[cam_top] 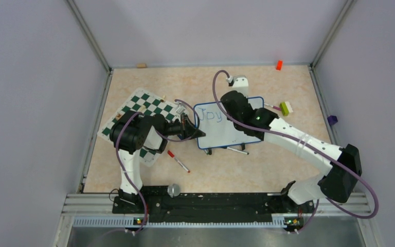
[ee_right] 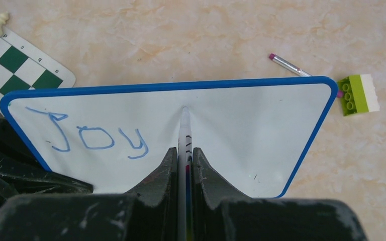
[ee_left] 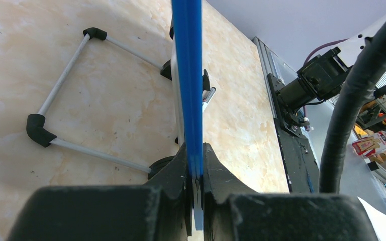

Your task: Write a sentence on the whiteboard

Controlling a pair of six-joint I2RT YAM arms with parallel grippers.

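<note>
The whiteboard point(cam_top: 229, 135) with its blue frame stands tilted mid-table. It also shows in the right wrist view point(ee_right: 251, 135), and edge-on in the left wrist view point(ee_left: 187, 75). Only the blue word "Joy" point(ee_right: 98, 138) is on it, at the top left point(cam_top: 211, 114). My left gripper point(cam_top: 193, 126) is shut on the board's left frame edge point(ee_left: 195, 165). My right gripper point(cam_top: 231, 108) is shut on a white marker point(ee_right: 184, 135). The marker tip rests on the board to the right of "Joy", near the top edge. In the top view my right wrist hides the tip.
The green-and-white chess mat point(cam_top: 139, 105) lies left of the board, under my left arm. A red-capped marker point(cam_top: 178, 161) and another pen point(cam_top: 236, 150) lie in front of the board. A purple-tipped pen point(ee_right: 289, 64) and green brick point(ee_right: 359, 94) lie at its right. The board's wire legs point(ee_left: 65, 75) rest on the table.
</note>
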